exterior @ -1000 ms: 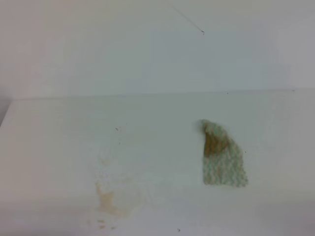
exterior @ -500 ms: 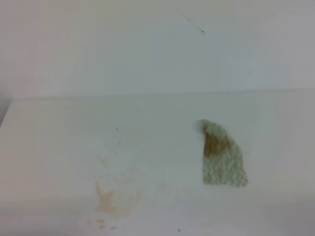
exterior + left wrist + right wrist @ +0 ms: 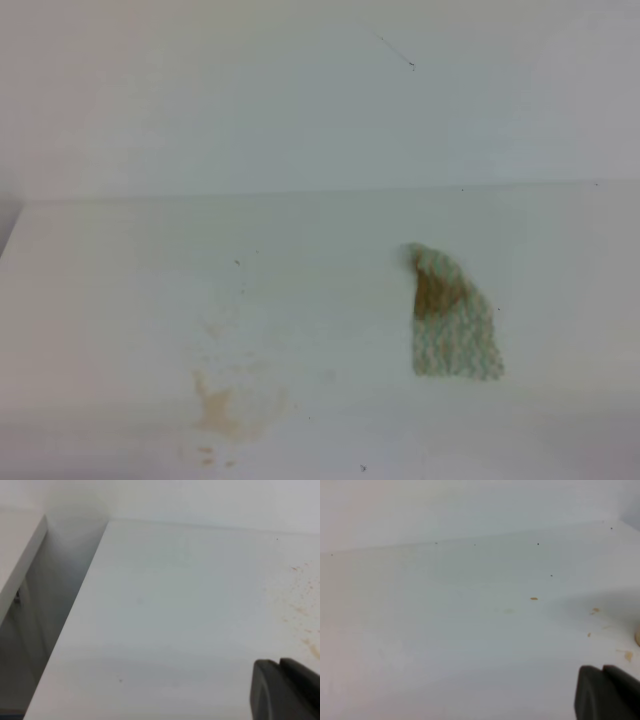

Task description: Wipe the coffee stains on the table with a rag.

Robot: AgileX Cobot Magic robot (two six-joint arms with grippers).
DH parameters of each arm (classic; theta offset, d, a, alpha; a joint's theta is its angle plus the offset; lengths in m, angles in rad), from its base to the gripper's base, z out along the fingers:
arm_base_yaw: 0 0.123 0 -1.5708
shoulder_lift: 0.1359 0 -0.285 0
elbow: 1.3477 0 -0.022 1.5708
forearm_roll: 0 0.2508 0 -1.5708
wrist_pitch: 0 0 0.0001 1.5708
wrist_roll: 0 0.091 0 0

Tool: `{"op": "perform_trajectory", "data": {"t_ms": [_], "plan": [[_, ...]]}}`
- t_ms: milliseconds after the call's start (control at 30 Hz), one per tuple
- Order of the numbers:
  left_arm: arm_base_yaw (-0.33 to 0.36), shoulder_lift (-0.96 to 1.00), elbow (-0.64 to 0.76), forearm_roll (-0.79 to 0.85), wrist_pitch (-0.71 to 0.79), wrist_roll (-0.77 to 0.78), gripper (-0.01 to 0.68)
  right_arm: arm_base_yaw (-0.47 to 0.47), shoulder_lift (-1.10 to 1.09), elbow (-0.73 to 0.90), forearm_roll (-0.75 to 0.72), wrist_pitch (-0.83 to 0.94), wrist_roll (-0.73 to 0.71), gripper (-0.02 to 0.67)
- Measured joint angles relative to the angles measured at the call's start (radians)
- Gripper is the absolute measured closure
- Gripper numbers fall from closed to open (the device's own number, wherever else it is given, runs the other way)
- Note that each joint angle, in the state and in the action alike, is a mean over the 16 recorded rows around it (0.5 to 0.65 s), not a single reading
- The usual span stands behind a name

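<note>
Jaws apparently clear of rag [image 3: 452,322]

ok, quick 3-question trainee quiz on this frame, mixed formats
1. True or false: the rag lies flat on the table, with no gripper on it.
2. Multiple choice: seen from the high view, the pale tan smear lies A) left of the rag, nearer the front edge; B) under the rag; C) behind the rag.
3. Fill in: the brown patch on the rag sits toward its ___ end in the high view.

Key: 1 true; 2 A; 3 far (narrow).
</note>
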Motion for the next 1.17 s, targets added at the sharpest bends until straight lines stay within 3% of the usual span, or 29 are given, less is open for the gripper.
{"op": "perform_trajectory", "data": {"t_ms": [1167], "plan": [[0.000,-0.006,0.000,0.000,0.000,0.000,0.675,0.000,0.000,-0.007,0.001,0.005,0.000,0.649]]}}
